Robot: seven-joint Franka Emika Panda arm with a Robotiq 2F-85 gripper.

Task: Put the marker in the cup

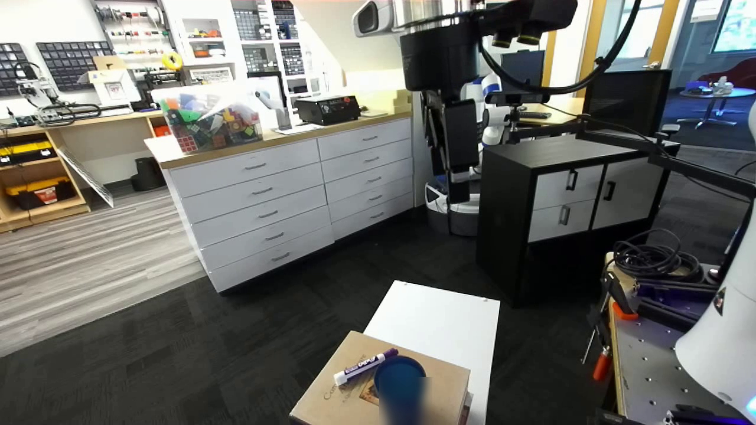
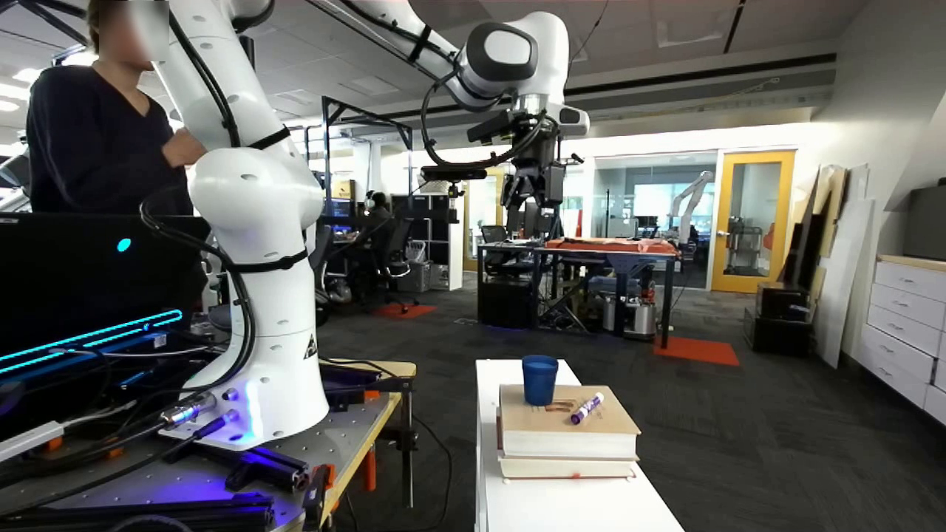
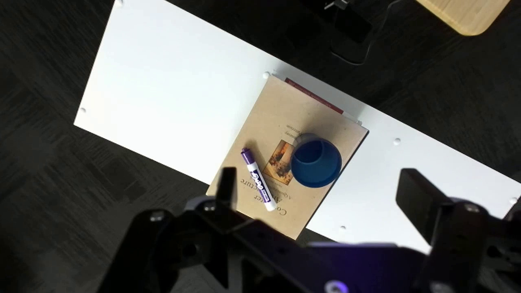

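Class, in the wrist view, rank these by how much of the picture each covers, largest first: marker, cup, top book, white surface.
1. White surface
2. Top book
3. Cup
4. Marker, longer than the cup is wide, but thin

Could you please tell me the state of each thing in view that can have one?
Marker: capped, lying on the top book
Cup: upright on the top book, no marker inside
Top book: shut, flat on the lower book
Lower book: shut, flat on the white table
Fingers: wide apart, holding nothing
White drawer unit: visible drawers shut
Black cabinet: drawers and door shut
Black cable: coiled
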